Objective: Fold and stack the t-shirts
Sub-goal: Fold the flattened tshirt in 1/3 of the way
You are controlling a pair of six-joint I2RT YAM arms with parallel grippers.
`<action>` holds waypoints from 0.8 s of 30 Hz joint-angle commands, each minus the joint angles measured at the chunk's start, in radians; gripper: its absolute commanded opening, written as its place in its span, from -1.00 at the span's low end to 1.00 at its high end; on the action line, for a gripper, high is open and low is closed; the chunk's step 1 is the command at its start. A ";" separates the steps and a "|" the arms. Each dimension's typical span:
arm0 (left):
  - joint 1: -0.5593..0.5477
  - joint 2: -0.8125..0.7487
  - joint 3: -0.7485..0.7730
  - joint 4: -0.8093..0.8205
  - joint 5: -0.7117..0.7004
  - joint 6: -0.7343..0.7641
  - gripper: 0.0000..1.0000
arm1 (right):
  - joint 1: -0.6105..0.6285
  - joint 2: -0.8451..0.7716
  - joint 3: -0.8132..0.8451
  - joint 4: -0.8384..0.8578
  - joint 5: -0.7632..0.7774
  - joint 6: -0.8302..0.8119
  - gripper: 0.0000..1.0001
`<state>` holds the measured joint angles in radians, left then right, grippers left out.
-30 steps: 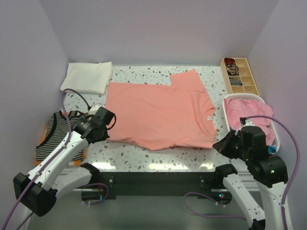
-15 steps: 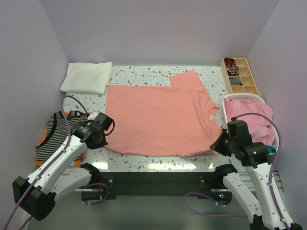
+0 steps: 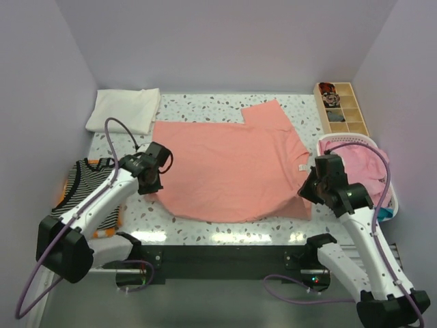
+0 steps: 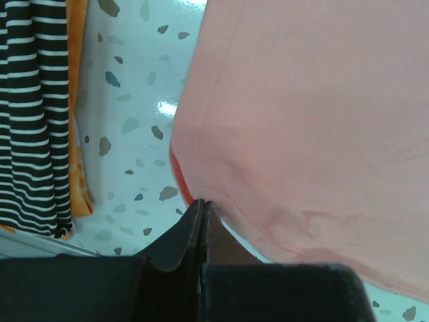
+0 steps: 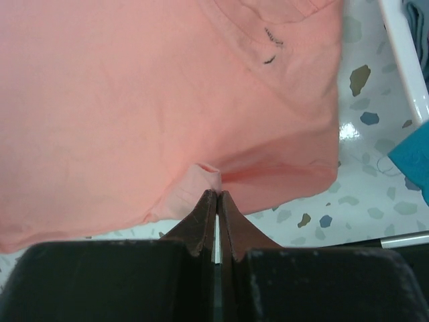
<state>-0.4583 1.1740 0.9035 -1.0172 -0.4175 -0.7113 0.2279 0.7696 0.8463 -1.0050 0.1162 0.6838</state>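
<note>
A salmon-pink t-shirt (image 3: 225, 164) lies spread across the middle of the table, its neck label toward the right. My left gripper (image 3: 157, 186) is shut on its near left hem (image 4: 221, 201), with the jaws pressed together on the cloth edge. My right gripper (image 3: 304, 193) is shut on a small pinched fold at the near right corner (image 5: 208, 178). A folded white t-shirt (image 3: 124, 109) sits at the back left. A black-and-white striped t-shirt (image 3: 85, 191) lies at the left over orange cloth.
A white laundry basket (image 3: 345, 139) holding pink clothes (image 3: 369, 171) and a teal piece (image 5: 412, 157) stands at the right edge. A wooden compartment box (image 3: 340, 108) is behind it. Purple walls close in the left, back and right.
Both grippers have moved away from the table's near edge and inward, pulling the shirt's near corners with them. The near hem now curves in at both ends.
</note>
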 commanded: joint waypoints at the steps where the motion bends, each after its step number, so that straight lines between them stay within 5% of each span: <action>1: 0.055 0.087 0.037 0.147 0.029 0.105 -1.00 | -0.002 0.069 -0.009 0.138 0.059 -0.024 -1.00; 15: 0.202 0.299 0.104 0.241 0.023 0.237 -1.00 | -0.012 0.319 0.054 0.249 0.192 -0.066 -1.00; 24: 0.237 0.283 0.060 0.239 0.011 0.246 -1.00 | -0.025 0.416 0.117 0.293 0.266 -0.090 -1.00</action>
<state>-0.2462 1.4845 0.9756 -0.8062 -0.3939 -0.4931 0.2127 1.1671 0.9020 -0.7719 0.2985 0.6128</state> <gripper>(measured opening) 0.017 0.014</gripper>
